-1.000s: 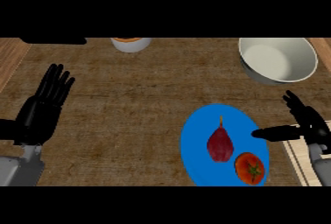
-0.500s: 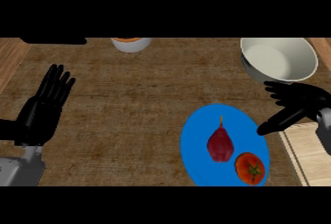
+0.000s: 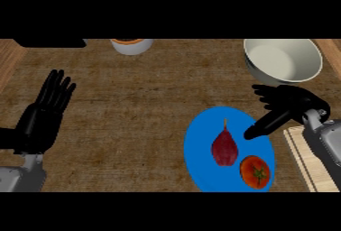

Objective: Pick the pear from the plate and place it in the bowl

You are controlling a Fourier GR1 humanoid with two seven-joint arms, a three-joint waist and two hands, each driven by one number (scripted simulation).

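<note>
A dark red pear (image 3: 224, 146) lies on the blue plate (image 3: 203, 155) at the lower right, stem pointing away from me. A red tomato (image 3: 255, 172) sits on the same plate just right of it. The white bowl (image 3: 282, 59) stands at the far right. My right hand (image 3: 288, 104) hovers open above the plate's right rim, fingers spread to the left and thumb pointing down toward the pear, a short way to the pear's right. It holds nothing. My left hand (image 3: 44, 118) rests open at the left edge, fingers up.
A small white cup with orange contents (image 3: 131, 45) stands at the far middle. A dark object (image 3: 50, 43) lies at the far left corner. A light wooden board (image 3: 311, 158) lies right of the plate, under my right forearm.
My right hand has moved left and farther over the plate's right rim, closing the gap to the pear, with the fingers' spread about unchanged. The left hand, pear and tomato have stayed still.
</note>
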